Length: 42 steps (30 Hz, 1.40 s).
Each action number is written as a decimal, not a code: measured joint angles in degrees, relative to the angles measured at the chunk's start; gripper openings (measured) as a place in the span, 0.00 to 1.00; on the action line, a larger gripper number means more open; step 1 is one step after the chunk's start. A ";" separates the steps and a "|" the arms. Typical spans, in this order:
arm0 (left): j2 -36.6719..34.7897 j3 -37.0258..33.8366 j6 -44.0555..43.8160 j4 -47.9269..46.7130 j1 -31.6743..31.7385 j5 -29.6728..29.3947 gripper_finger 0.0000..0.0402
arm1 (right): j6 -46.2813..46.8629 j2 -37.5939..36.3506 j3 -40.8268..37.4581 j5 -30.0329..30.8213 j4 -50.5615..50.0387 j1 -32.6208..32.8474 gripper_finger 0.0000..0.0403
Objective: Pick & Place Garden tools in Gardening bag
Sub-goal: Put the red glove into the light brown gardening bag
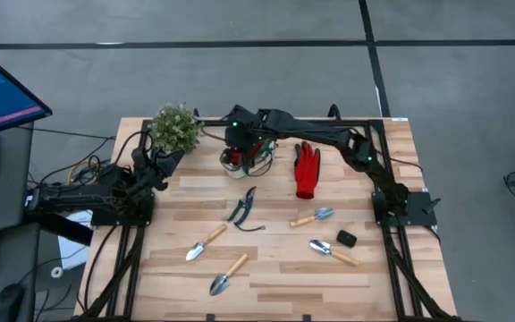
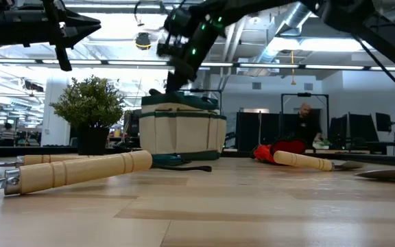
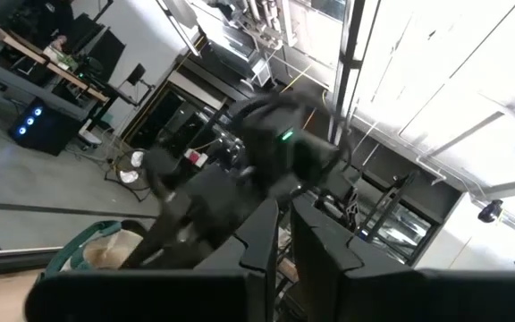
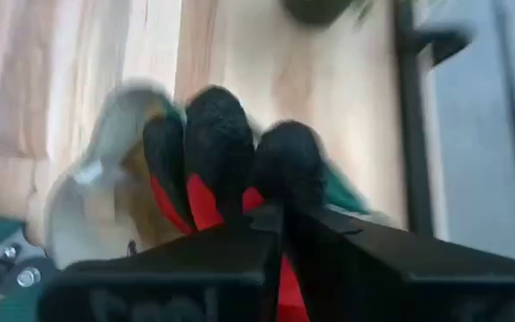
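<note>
While the right gripper (image 1: 242, 143) hangs directly over the mouth of the gardening bag (image 1: 244, 161), its fingers (image 4: 240, 259) are pressed together on a red-and-black glove (image 4: 213, 161) whose dark fingertips dangle above the opening, so the step in hand looks like lowering this glove into the bag. The bag stands on the surface (image 1: 275, 277) just beside the bushy plant (image 1: 175, 127). A second red glove (image 1: 307, 170) lies beside the bag on the side away from the plant; the pruning shears (image 1: 241, 207) lie near the bag toward the front edge, and four wooden-handled tools (image 1: 206, 243) are spread farther from it, with a small black lump (image 1: 346, 238) among them. The left gripper (image 1: 164, 163) waits near the plant, raised, its fingers (image 3: 266, 241) nearly closed on nothing. Next, I judge, the right arm should let go once the glove is inside the rim, then rise clear without snagging the loop handles.
</note>
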 joint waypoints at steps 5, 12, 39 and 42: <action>0.00 0.00 -0.02 0.00 0.00 0.00 0.09 | 0.13 3.04 -0.07 -1.02 -2.09 1.18 0.02; 0.00 0.00 -0.02 0.01 0.00 0.00 0.09 | -0.38 5.16 -0.07 0.22 -3.16 1.07 0.01; -0.01 0.00 -0.24 0.26 0.00 -1.68 0.09 | 49.06 -23.22 -12.52 17.94 -33.31 -4.37 0.70; 0.00 0.00 -0.48 0.28 0.00 -1.73 0.09 | 55.73 -26.54 -22.28 17.98 -30.60 -4.81 0.76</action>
